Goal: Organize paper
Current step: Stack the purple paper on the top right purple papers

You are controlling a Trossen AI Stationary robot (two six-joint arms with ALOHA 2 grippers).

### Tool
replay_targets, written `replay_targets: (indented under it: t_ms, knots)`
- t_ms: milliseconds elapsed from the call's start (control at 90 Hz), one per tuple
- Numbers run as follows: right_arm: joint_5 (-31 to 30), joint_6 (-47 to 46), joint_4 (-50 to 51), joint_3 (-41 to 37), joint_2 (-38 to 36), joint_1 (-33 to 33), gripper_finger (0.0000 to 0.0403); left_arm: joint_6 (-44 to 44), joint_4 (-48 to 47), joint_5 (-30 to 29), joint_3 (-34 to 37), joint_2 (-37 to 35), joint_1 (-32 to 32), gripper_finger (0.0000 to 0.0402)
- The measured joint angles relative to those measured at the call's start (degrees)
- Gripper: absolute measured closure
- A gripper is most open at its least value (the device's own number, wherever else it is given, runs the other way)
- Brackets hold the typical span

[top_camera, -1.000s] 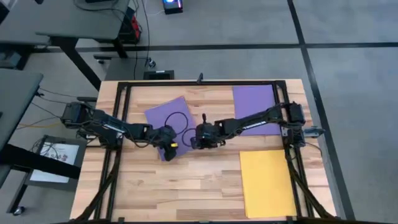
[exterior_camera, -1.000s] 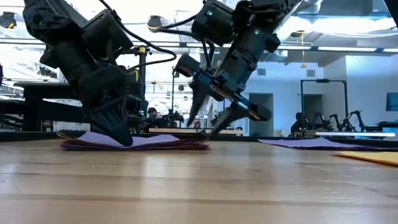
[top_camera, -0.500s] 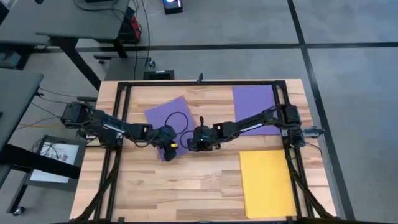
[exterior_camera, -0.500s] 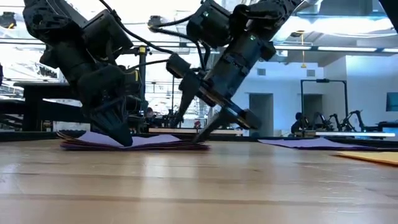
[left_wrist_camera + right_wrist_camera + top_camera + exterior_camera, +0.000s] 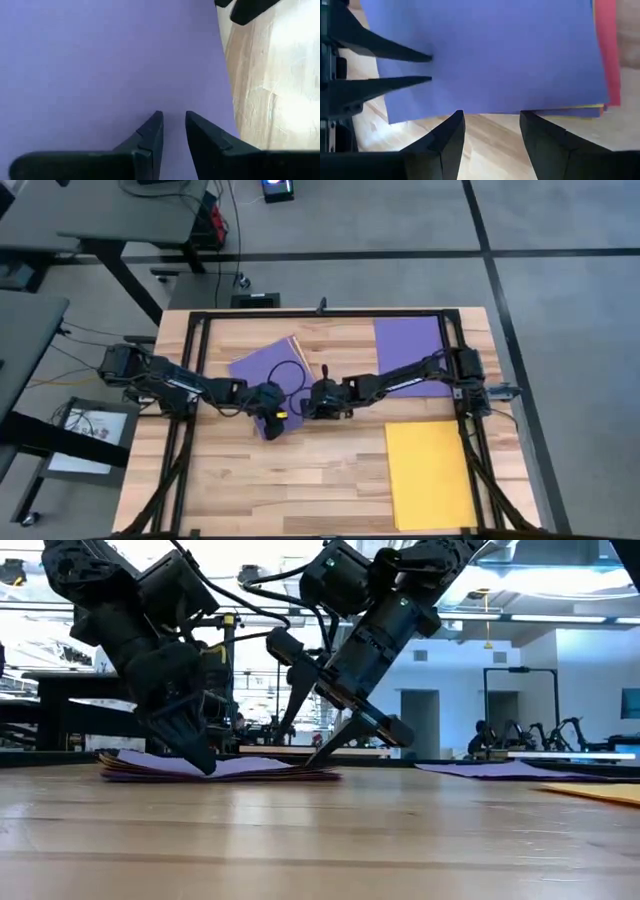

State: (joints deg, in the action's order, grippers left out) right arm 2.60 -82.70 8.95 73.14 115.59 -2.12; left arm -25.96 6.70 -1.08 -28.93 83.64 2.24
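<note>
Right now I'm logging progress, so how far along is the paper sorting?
Done: a single purple sheet and a yellow sheet lie apart on the right. In hand: the left gripper presses the mixed stack, while the open right gripper works its edge. Left: the coloured sheets beneath.

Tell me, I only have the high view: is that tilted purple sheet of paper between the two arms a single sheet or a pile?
Observer: A pile. The right wrist view shows a pink-red sheet and a yellow edge under the purple paper sheet.
Operator: Is the right end effector gripping it?
Observer: No. The right end effector is open, with its tips at the pile's edge.
Operator: And the left one?
Observer: The left end effector rests on the purple sheet, with its fingers slightly apart.
</note>
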Motion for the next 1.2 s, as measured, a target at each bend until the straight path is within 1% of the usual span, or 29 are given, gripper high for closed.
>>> replay_targets:
  t_ms: [222,367,489,622,811,944,1078,1200]
  knots:
    - [-2.9,0.0,0.0,0.0,0.0,0.0,0.0223,0.0,0.0,0.0,0.0,0.0,0.0,0.0335]
    - [-3.2,0.0,-0.1,0.0,0.0,0.1,0.0223,0.1,0.0,0.0,0.0,0.0,0.0,0.0335]
    - [-5.7,0.8,-0.3,0.0,0.0,0.0,0.0223,0.3,0.0,-0.1,0.0,0.0,0.0,0.0335]
    - [-7.4,5.6,-1.6,0.0,0.0,0.4,0.0223,1.8,0.0,-0.1,0.0,0.0,0.0,0.0335]
    - [-7.4,13.4,-6.0,0.0,0.0,0.7,0.0223,2.6,0.1,-0.1,0.0,0.0,0.0,0.0335]
    - [-6.7,17.3,-9.2,0.0,0.0,0.7,0.0223,2.7,0.1,0.3,-0.1,-0.1,0.0,0.0335]
    - [-4.5,23.3,-9.1,0.4,-0.6,1.2,0.0223,2.8,-5.4,2.0,-2.6,-3.4,0.0,0.0335]
    - [-0.6,29.4,-9.0,1.9,-0.6,2.4,0.0223,5.1,-18.3,0.2,-7.5,-7.6,-1.0,0.0335]
